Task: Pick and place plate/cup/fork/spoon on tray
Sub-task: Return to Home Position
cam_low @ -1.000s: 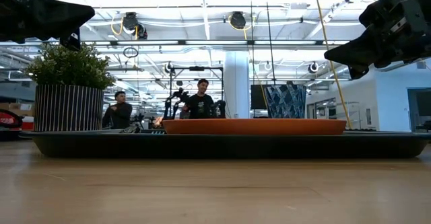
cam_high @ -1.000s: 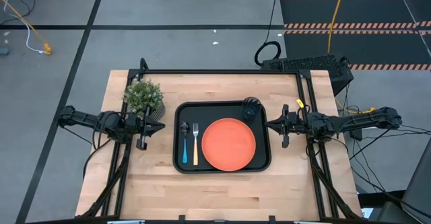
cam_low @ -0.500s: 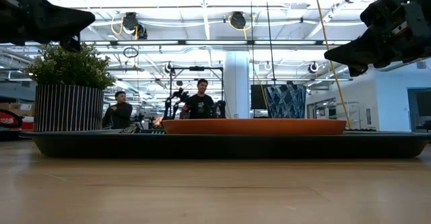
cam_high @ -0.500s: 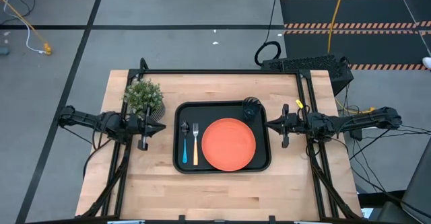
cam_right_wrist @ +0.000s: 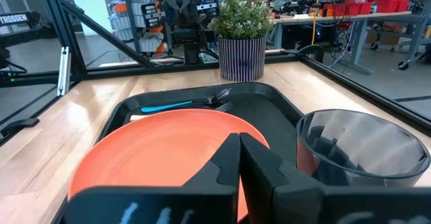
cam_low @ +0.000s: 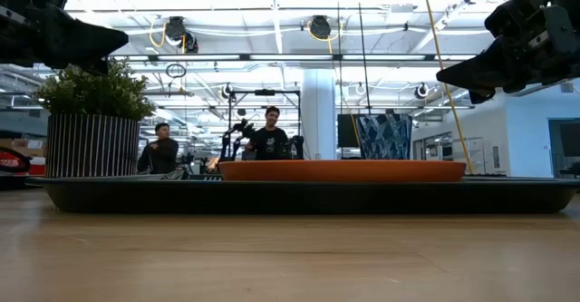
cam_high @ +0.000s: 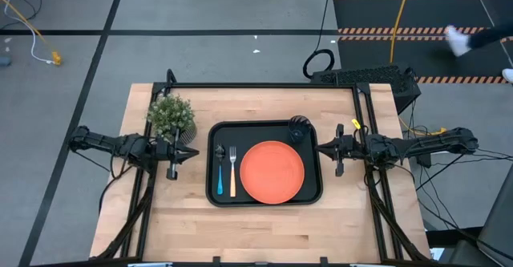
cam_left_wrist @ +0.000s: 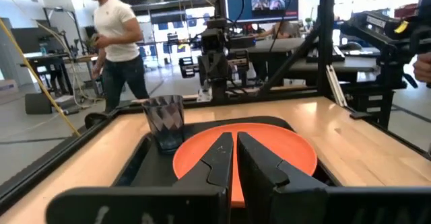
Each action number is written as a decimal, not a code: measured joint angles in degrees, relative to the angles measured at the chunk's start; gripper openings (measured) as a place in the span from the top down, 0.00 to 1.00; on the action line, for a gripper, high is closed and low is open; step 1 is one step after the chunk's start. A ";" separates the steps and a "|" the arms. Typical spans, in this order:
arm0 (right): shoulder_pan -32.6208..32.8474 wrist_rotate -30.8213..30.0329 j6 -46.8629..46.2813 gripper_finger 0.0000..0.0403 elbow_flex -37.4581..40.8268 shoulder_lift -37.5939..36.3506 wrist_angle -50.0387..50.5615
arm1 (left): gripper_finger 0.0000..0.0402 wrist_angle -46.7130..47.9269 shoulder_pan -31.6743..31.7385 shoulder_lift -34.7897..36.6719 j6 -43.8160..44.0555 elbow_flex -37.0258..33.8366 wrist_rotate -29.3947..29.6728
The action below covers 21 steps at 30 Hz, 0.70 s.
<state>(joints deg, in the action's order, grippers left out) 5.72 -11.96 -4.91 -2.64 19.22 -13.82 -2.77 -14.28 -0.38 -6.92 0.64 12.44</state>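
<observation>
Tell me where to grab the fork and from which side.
Grip the fork mid-handle, coming straight down from above: it lies flat on the tray, with the spoon and the plate close on either side, so a sideways approach looks blocked.

Slim blk jointed arms (cam_high: 120, 145); grippers (cam_high: 191, 152) blk too.

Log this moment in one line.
plate, cup, fork, spoon: on tray | left claw: shut, beside tray | right claw: shut, beside tray
</observation>
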 joint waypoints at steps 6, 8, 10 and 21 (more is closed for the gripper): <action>0.00 -0.14 0.02 1.00 -0.01 0.00 -0.02 | 0.94 -0.34 0.00 0.02 -0.03 0.02 0.66; 0.00 -0.14 -0.25 1.00 0.01 0.00 0.00 | 0.94 -0.34 0.00 0.02 -0.46 0.02 0.71; 0.00 -0.14 -0.37 1.00 -0.01 0.00 -0.02 | 0.94 -0.38 0.00 0.02 -0.50 0.02 0.73; 0.00 -0.25 0.61 1.00 0.01 0.00 -0.02 | 0.94 -4.11 0.00 0.02 -0.94 -0.06 1.23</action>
<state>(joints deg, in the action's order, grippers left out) 5.72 -12.21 -4.30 -2.63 19.22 -13.85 -6.88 -14.28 -0.36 -7.86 0.58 13.67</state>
